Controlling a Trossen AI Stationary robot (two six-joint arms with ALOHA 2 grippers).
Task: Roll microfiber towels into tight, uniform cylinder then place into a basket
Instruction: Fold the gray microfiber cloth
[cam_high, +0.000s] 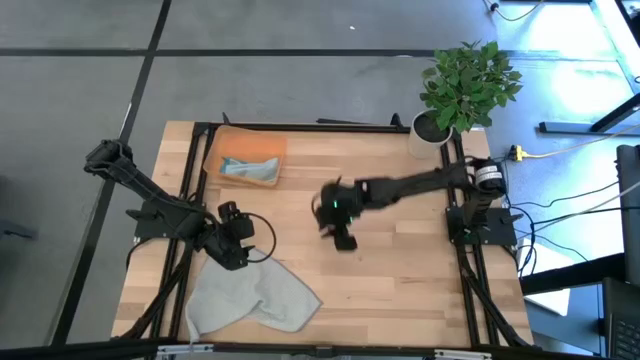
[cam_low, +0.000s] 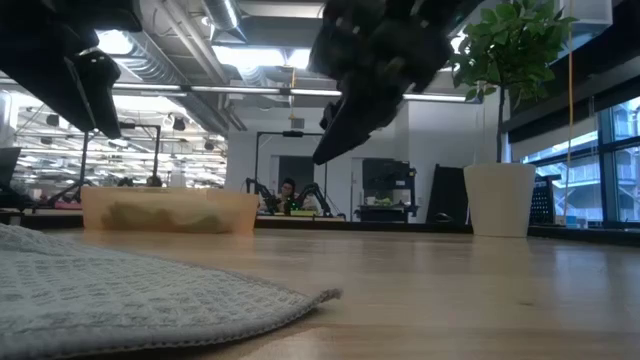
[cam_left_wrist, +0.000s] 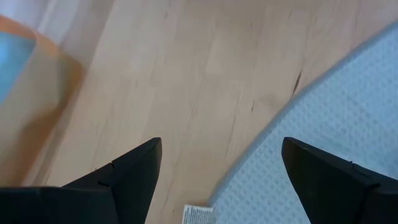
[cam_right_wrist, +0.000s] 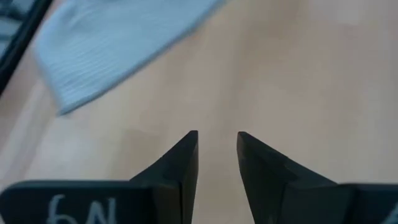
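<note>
Your left gripper (cam_high: 232, 248) hangs over the table's left side, just at the upper edge of the grey towel (cam_high: 250, 295). Its fingers (cam_left_wrist: 134, 168) are spread wide and grasp nothing; the left wrist view shows bare wood between them, with the towel's curved edge under the one finger and a small white label beside it.

The grey towel lies flat and unrolled near the front left corner of the table (cam_high: 400, 270), one flap folded over. In the low view it spreads across the foreground as a low, textured sheet.

Your right gripper (cam_high: 343, 238) is out over the middle of the table, well apart from both towels. Its fingers (cam_right_wrist: 186, 158) stand a narrow gap apart with only wood between them, so it holds nothing either. From the low view it hangs clear above the tabletop.

The basket (cam_high: 246, 158) sits at the back left of the table. The blue towel (cam_high: 249, 168) lies inside it, bunched toward the front wall; you cannot tell whether it is rolled.

A potted plant (cam_high: 452, 100) stands at the back right corner.
</note>
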